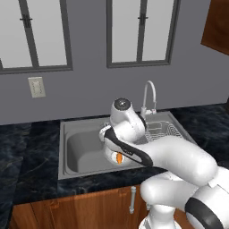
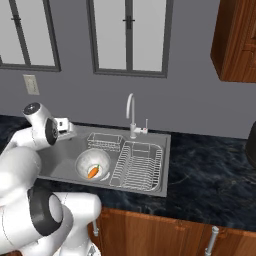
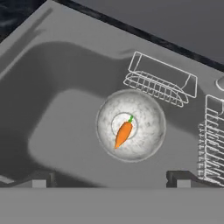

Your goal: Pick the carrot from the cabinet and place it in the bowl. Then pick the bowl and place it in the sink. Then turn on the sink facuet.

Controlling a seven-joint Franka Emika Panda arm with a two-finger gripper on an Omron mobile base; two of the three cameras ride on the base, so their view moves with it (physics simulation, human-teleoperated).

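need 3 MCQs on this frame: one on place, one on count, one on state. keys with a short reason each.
1. Where is the bowl?
A. in the sink
B. on the counter
C. in the cabinet

2. How many carrots lie in the bowl?
A. none
B. one
C. two

3. How is the gripper?
A. shut on the bowl
B. shut on the carrot
C. open, holding nothing

Key:
1 A: the bowl sits on the sink floor beside the drainer rack.
2 B: a single orange carrot lies at the bowl's middle.
3 C: in the hand view the fingertips stand wide apart above the basin, clear of the bowl.
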